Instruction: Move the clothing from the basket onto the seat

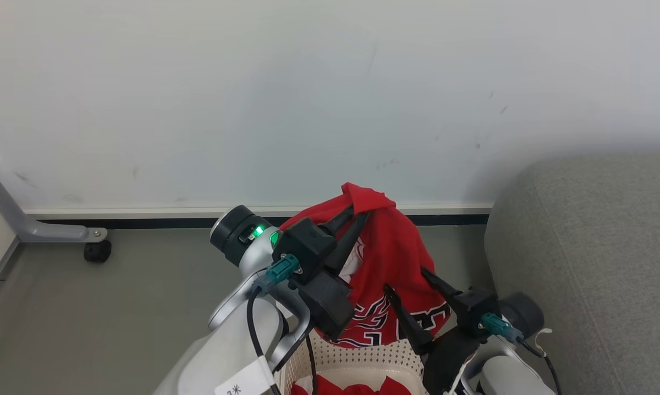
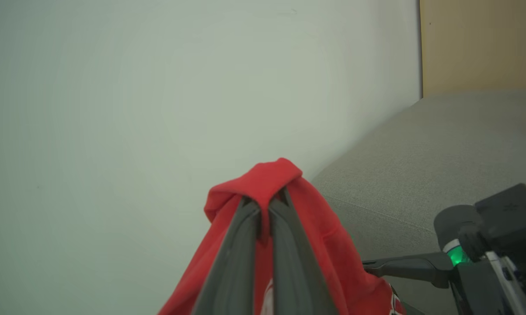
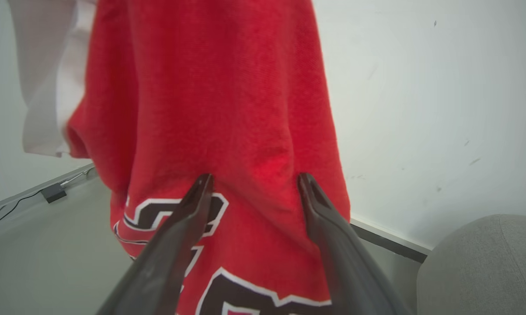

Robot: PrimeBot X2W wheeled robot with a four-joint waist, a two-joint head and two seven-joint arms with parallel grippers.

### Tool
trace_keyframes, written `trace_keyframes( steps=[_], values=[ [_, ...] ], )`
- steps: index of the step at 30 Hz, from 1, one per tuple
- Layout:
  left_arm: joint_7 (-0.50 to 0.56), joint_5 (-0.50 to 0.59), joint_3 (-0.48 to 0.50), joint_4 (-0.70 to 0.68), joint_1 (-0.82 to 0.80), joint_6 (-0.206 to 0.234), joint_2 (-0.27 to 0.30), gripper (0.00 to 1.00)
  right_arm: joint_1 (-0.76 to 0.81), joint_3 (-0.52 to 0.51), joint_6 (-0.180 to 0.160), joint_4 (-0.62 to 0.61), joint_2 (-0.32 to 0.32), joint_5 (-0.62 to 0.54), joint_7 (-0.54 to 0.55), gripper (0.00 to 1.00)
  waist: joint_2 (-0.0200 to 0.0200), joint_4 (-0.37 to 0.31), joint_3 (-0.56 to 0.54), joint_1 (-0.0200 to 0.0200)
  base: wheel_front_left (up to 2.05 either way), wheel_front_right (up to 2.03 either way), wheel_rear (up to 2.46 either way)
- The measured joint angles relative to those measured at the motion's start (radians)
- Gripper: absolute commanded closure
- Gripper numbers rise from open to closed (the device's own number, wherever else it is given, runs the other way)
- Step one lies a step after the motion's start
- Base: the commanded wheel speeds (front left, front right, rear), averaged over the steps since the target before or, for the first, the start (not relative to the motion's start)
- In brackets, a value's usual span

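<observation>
My left gripper (image 1: 359,213) is shut on the top fold of a bright red garment (image 1: 393,258) and holds it up above the basket (image 1: 357,359). The garment hangs down with black-and-white lettering low on its front. In the left wrist view the two fingers pinch the red fold (image 2: 267,181). My right gripper (image 1: 406,282) stands open against the hanging cloth, its fingertips (image 3: 203,181) spread on the red fabric (image 3: 228,109). More red clothing (image 1: 330,387) lies inside the cream perforated basket. The grey seat (image 1: 598,263) is to the right.
A pale wall (image 1: 308,93) with a white baseboard stands close behind. A grey metal leg with a black caster (image 1: 97,250) sits on the grey floor at the left. In the left wrist view the sofa cushion (image 2: 437,144) stretches toward a tan panel (image 2: 481,43).
</observation>
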Motion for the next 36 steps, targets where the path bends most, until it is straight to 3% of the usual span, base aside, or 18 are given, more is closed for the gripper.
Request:
trace_keyframes(
  steps=[1,2,4,12,19,21,22,24,25,27,36],
  values=[
    [0.005,-0.003,0.0,-0.007,0.0,-0.004,0.0,1.0,-0.009,0.006,0.0,0.01,0.0,0.0,0.0,0.0,0.0,0.002,0.001,0.0,0.0,0.0,0.0],
    [0.01,-0.005,0.0,-0.014,0.001,-0.006,0.0,1.0,-0.018,0.014,0.0,0.019,0.0,0.0,0.0,0.52,0.0,0.003,0.002,0.0,0.0,0.0,0.0],
    [0.017,-0.007,-0.001,-0.023,0.002,-0.006,0.0,1.0,-0.028,0.033,0.0,0.025,0.0,0.001,0.0,1.0,0.0,0.006,0.003,0.0,0.0,0.0,0.0],
    [0.042,-0.027,0.019,-0.048,0.036,-0.005,0.026,1.0,-0.043,0.071,0.003,0.028,0.0,0.045,0.0,1.0,0.0,0.005,0.012,0.0,0.0,0.0,0.0],
    [0.047,-0.061,0.056,-0.048,0.101,0.023,0.045,1.0,-0.043,0.035,0.004,0.019,0.0,0.075,0.0,1.0,0.0,-0.023,0.018,0.0,0.0,0.0,0.0],
    [0.044,-0.07,0.066,-0.048,0.115,0.03,0.047,0.87,-0.043,0.021,0.004,0.01,0.0,0.08,0.0,1.0,0.0,-0.034,0.019,0.0,0.0,0.0,0.0],
    [0.041,-0.071,0.068,-0.048,0.122,0.033,0.048,0.7,-0.043,0.014,0.004,0.003,0.0,0.084,0.0,1.0,0.0,-0.039,0.02,0.0,0.0,0.0,0.0],
    [0.034,-0.073,0.076,-0.048,0.137,0.039,0.051,0.63,-0.043,0.001,0.004,-0.014,-0.002,0.084,0.0,1.0,0.0,-0.051,0.021,0.0,0.0,0.0,0.0],
    [0.029,-0.074,0.076,-0.048,0.146,0.041,0.053,0.29,-0.043,-0.005,0.004,-0.02,-0.005,0.084,0.0,1.0,0.0,-0.058,0.021,0.0,0.0,0.0,0.0],
    [0.023,-0.078,0.077,-0.049,0.165,0.047,0.058,0.0,-0.043,-0.017,0.001,-0.033,-0.017,0.084,0.0,1.0,0.0,-0.072,0.021,0.0,0.0,0.0,0.0],
    [-0.021,-0.082,0.076,-0.054,0.252,0.048,0.075,0.0,-0.044,-0.092,-0.045,-0.126,-0.087,0.084,0.0,1.0,0.0,-0.159,0.021,0.0,0.0,0.0,0.0]
  ],
)
